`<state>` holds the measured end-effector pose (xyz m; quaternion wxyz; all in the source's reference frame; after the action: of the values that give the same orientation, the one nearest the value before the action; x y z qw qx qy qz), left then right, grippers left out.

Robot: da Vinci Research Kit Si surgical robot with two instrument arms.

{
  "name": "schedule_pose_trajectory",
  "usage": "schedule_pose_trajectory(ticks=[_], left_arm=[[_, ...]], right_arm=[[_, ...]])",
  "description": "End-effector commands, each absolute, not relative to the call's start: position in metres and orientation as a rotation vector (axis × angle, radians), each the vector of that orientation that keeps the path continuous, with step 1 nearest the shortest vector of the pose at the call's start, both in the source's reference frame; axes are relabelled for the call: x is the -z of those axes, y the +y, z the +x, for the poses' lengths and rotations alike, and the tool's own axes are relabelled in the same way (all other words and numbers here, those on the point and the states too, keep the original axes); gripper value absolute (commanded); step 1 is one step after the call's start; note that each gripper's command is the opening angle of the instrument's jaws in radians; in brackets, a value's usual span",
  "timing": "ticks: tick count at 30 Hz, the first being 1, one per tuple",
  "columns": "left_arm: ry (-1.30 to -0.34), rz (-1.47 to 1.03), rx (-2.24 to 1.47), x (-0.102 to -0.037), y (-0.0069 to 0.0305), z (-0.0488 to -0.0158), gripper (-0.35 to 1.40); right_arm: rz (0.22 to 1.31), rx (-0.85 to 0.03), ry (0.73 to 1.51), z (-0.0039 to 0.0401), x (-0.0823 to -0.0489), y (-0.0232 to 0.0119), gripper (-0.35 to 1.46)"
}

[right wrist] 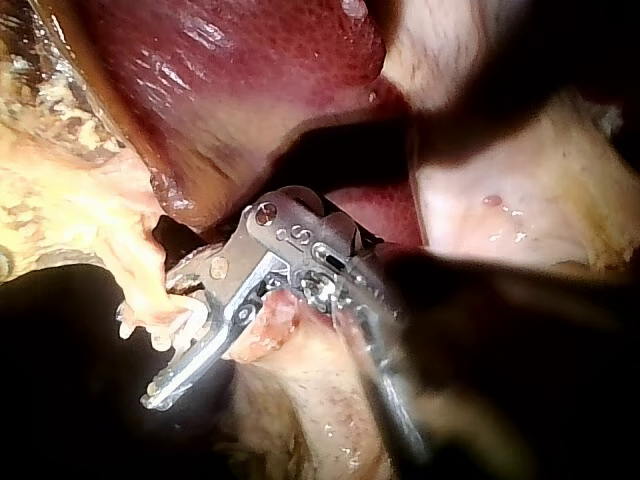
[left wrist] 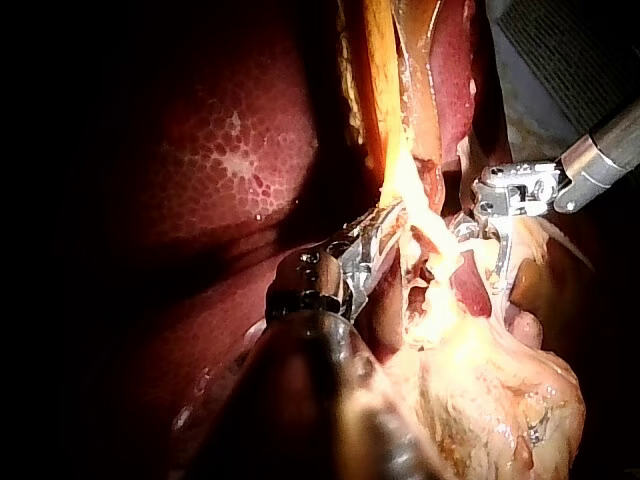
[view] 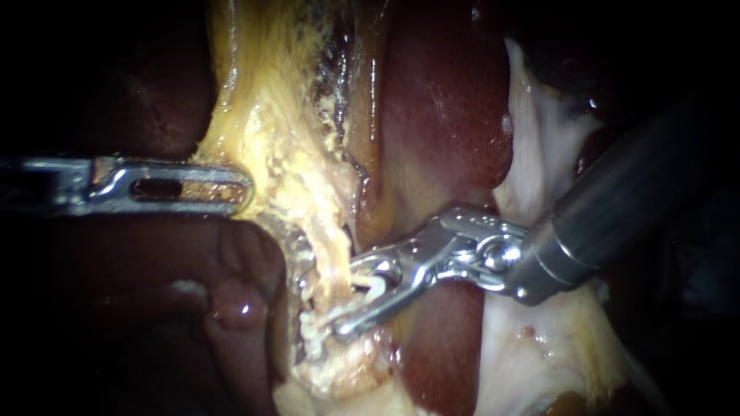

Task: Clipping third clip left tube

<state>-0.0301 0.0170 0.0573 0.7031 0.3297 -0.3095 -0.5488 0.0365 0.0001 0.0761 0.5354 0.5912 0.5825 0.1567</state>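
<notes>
The right tool (view: 348,299) reaches in from the right on a dark shaft, with a shiny metal wrist. Its two thin jaws point down and toward the left and stand apart, with a clear gap between them. A small pale curved piece (view: 375,287) sits in that gap near the hinge; I cannot tell whether it is a clip. The tube (view: 333,245), a frayed, pale yellow strand running top to bottom in the endoscope view, passes between the jaw tips. I cannot tell whether both jaws touch it. In the right wrist view, ragged pale tissue lies between the same jaws.

The left tool (view: 240,189) comes in level from the left, well apart from the right tool. Its long, slotted jaws are clamped together on the edge of the yellow tissue (view: 262,131), which spreads up and away from the tube as a stretched band.

Behind the right tool lies the dark red, glossy liver (view: 447,115). Pale white tissue (view: 539,162) lies beyond it, under the right shaft.
</notes>
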Motion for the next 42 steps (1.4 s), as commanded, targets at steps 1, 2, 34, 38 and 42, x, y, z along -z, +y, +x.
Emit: schedule_pose_trajectory(ticks=[1,2,34,38,42], left_arm=[[-0.688,0.733,1.222,-0.0573,0.0169,-0.0301,-0.35],[-0.688,0.733,1.222,-0.0573,0.0169,-0.0301,-0.35],[-0.688,0.733,1.223,-0.0572,0.0169,-0.0302,-0.35],[-0.688,0.732,1.223,-0.0572,0.0169,-0.0303,-0.35],[-0.688,0.732,1.223,-0.0572,0.0169,-0.0303,-0.35]], right_arm=[[1.403,-0.387,1.387,0.037,-0.0761,-0.0001,0.6],[1.398,-0.396,1.391,0.0373,-0.076,-0.0001,0.6],[1.39,-0.628,1.315,0.0364,-0.0761,0.0053,0.37],[1.351,-0.688,1.334,0.0357,-0.0759,0.005,-0.35],[1.328,-0.717,1.343,0.0354,-0.0764,0.0051,-0.35]])
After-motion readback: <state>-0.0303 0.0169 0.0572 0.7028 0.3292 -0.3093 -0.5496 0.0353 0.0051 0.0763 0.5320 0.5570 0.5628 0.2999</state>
